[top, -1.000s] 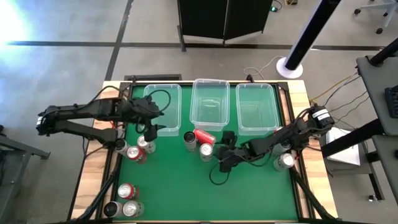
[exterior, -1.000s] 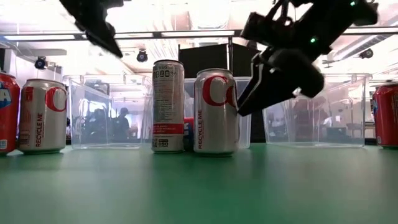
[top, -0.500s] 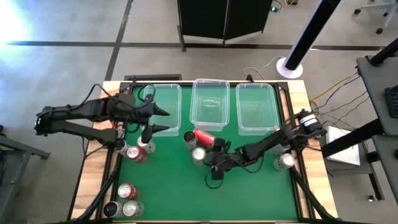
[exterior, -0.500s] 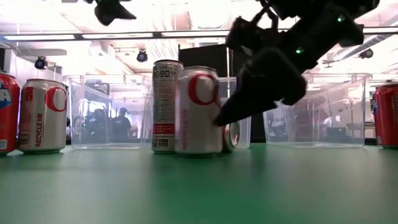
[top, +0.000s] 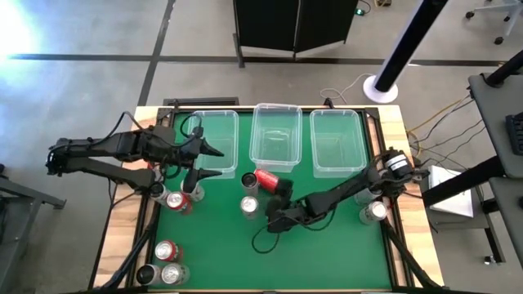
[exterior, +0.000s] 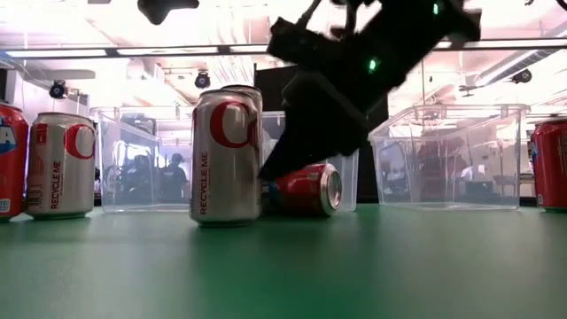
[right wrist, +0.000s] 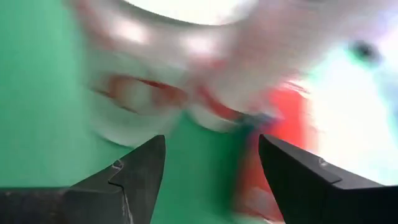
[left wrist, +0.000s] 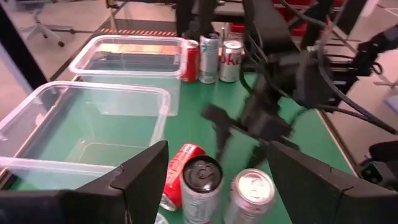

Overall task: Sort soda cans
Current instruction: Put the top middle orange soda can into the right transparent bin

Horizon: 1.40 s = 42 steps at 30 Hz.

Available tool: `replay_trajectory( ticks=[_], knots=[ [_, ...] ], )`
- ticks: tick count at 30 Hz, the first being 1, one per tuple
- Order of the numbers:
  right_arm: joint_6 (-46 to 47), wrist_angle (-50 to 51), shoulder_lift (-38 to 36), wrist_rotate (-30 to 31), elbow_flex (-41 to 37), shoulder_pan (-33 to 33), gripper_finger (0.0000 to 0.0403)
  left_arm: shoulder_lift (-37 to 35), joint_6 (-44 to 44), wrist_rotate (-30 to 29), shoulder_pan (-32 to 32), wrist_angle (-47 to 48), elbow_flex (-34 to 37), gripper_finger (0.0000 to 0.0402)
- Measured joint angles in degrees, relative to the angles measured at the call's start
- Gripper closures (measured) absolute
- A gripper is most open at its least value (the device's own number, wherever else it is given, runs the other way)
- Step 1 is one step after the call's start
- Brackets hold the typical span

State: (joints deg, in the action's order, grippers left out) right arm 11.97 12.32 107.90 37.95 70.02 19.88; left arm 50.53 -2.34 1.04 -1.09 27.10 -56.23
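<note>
At centre frame on the green counter (top: 327, 245), the right gripper (top: 268, 219) reaches with jaws apart toward the upright silver can (top: 249, 205), just to its upper right. The left gripper (top: 214, 160), jaws apart, hovers farther off, upper left.

Tipped can (top: 268, 180) behind upright can (top: 249, 205).

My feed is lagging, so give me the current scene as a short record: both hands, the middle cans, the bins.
left hand: open, above the table near the left bin
right hand: open, low on the green mat beside the silver can
red can: lying on its side in front of the middle bin
bins: three clear, no cans visible inside
</note>
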Motion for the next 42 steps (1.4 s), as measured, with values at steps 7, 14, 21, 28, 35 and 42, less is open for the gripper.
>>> replay_trajectory(
  ticks=[7,14,21,28,35,42],
  knots=[
    [8.98,8.28,-4.33,6.63,-1.85,-1.9,0.0147,-0.64,0.7,-0.04,-2.1,-8.45,4.33,0.0143],
    [17.33,8.32,-4.24,-0.25,-4.44,-3.32,0.0147,-1.27,-4.31,-0.04,-3.54,-20.72,13.26,0.0143],
    [23.37,10.3,-7.32,-5.92,-6.43,1.64,0.0157,-1.18,-9.39,-0.23,-7.89,-32.01,22.15,0.0143],
    [27.93,10.92,-11.42,1.14,-5.92,3.93,0.0152,0.03,-9.68,-3.85,-11.04,-44.18,26.55,0.0143],
    [28.91,6.11,-8.06,2.28,-6.13,-1.29,0.0098,3.51,-8.29,-9.16,-14.33,-59.13,30.56,0.0143],
    [31.92,4.57,-4.08,2.5,-6.05,-4.13,0.0066,6.1,-8.38,-9.64,-17.09,-60.34,30.76,0.0143]
  ],
)
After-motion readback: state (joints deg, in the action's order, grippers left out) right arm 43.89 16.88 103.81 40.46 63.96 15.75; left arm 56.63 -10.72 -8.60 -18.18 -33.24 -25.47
